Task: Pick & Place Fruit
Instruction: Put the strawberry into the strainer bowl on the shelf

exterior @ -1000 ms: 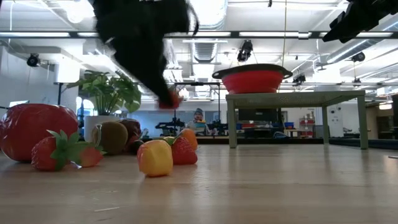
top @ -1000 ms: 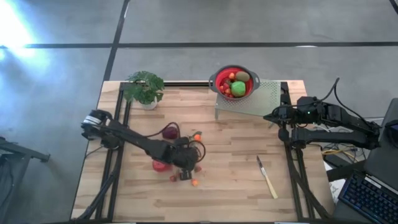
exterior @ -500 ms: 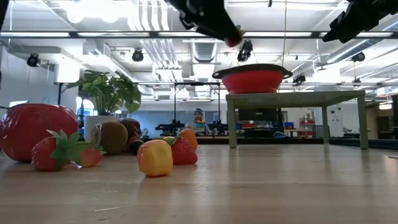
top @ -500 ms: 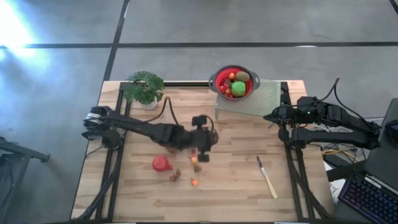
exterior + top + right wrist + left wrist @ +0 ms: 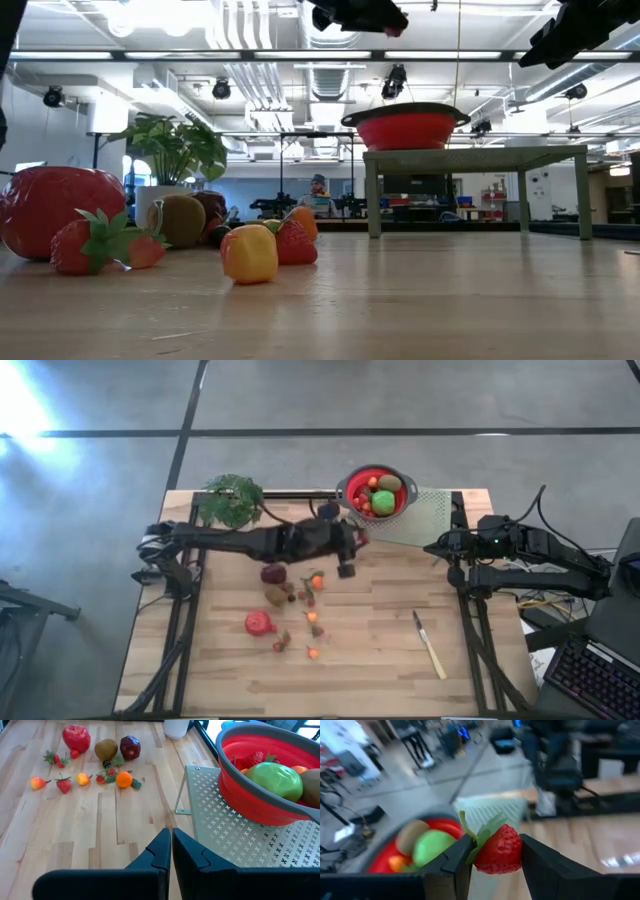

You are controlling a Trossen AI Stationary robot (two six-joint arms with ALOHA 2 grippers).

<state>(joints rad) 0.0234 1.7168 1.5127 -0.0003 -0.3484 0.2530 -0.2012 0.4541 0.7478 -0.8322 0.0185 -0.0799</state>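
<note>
Left wrist view: left hand (image 5: 495, 855) grips strawberry (image 5: 499, 849).

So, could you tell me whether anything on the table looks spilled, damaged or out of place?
Nothing stands out. The loose fruit lies scattered on the table, the red bowl sits upright on its perforated stand, and the left claw holds a strawberry.

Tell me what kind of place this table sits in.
Probably a robotics lab or workshop: exposed ceiling ducts, a concrete floor, and a keyboard beside the wooden table.

bare tabletop (image 5: 380, 650) right of knife (image 5: 430, 645)
</note>
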